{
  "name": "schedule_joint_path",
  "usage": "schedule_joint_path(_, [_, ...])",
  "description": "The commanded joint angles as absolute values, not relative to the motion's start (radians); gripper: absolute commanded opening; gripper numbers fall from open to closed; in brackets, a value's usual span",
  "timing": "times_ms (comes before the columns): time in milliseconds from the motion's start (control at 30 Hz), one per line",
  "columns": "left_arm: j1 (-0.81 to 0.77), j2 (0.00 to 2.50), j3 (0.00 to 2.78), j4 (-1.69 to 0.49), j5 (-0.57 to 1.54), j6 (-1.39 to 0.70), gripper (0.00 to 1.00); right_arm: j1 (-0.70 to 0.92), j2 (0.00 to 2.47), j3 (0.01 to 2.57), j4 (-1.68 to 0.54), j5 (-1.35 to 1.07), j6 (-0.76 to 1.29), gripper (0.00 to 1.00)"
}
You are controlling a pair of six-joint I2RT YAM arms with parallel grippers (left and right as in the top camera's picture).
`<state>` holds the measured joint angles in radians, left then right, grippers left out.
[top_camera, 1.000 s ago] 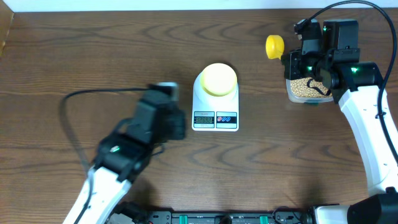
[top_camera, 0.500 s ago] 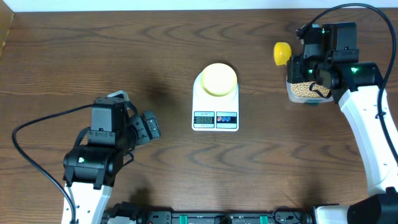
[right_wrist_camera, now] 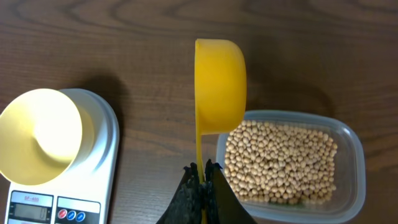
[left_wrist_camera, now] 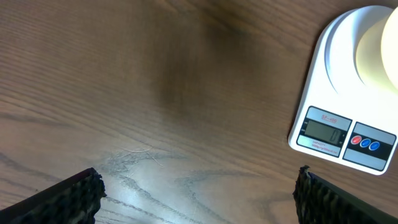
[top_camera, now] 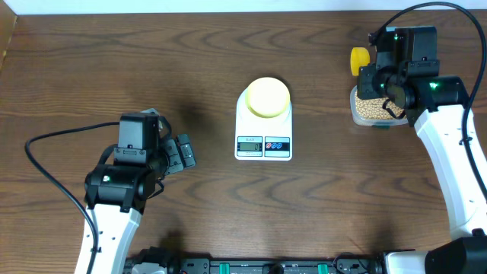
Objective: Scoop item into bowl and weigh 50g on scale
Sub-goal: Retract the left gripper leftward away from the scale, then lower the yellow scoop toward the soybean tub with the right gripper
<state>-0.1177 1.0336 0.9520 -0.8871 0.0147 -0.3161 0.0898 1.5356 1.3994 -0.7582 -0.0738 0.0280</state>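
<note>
The item is a heap of tan beans [top_camera: 371, 108] [right_wrist_camera: 280, 160] in a clear plastic tub [top_camera: 354, 116] [right_wrist_camera: 352, 135] at the right. My right gripper [top_camera: 376, 78] [right_wrist_camera: 203, 172] is shut on the handle of a yellow scoop [top_camera: 359, 59] [right_wrist_camera: 219, 87]. The scoop is turned on its side over the tub's far left corner. The pale yellow bowl [top_camera: 268, 97] [right_wrist_camera: 40, 135] [left_wrist_camera: 380, 50] stands on the white scale [top_camera: 263, 146] [left_wrist_camera: 329, 81] [right_wrist_camera: 104, 155] at mid-table. My left gripper [top_camera: 183, 153] [left_wrist_camera: 199, 182] hangs open over bare wood left of the scale.
The dark wood table [top_camera: 152, 61] runs out at its far edge along a white wall. A black cable [top_camera: 53, 164] loops left of the left arm. The right arm's white link [top_camera: 449, 167] runs down the right side.
The left arm has drawn back leftward from the scale and its jaws have opened wide. The right gripper has carried the scoop rightward toward the tub.
</note>
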Motion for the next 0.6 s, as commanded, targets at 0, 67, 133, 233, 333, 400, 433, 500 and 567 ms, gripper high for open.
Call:
schedule_joint_path(0, [-0.112,1.047,0.951,-0.89,-0.009,-0.304,1.0,0.087,1.53,1.403,-0.774,-0.063,0.067,0.01])
schedule_joint_path(67, [-0.112,1.05,0.951,-0.889,-0.009,-0.304,1.0,0.087,1.53,1.403,-0.788,-0.064,0.067,0.01])
schedule_joint_path(133, [-0.112,1.051,0.951,-0.889,-0.009,-0.304,1.0,0.086,1.53,1.403,-0.798,-0.063,0.067,0.01])
schedule_joint_path(233, [-0.112,1.051,0.951,-0.889,-0.009,-0.304,1.0,0.086,1.53,1.403,-0.805,-0.064,0.067,0.01])
schedule_joint_path(333, [-0.112,1.051,0.951,-0.89,-0.009,-0.304,1.0,0.086,1.53,1.403,-0.805,-0.063,0.067,0.01])
schedule_joint_path(400, [-0.112,1.051,0.951,-0.89,-0.009,-0.304,1.0,0.086,1.53,1.403,-0.805,-0.063,0.067,0.01])
schedule_joint_path(433, [-0.112,1.051,0.951,-0.889,-0.009,-0.304,1.0,0.086,1.53,1.403,-0.805,-0.063,0.067,0.01])
schedule_joint_path(500, [-0.112,1.051,0.951,-0.889,-0.009,-0.304,1.0,0.087,1.53,1.403,-0.806,-0.064,0.068,0.01])
schedule_joint_path(567, [-0.112,1.051,0.951,-0.889,-0.009,-0.304,1.0,0.087,1.53,1.403,-0.806,-0.063,0.086,0.01])
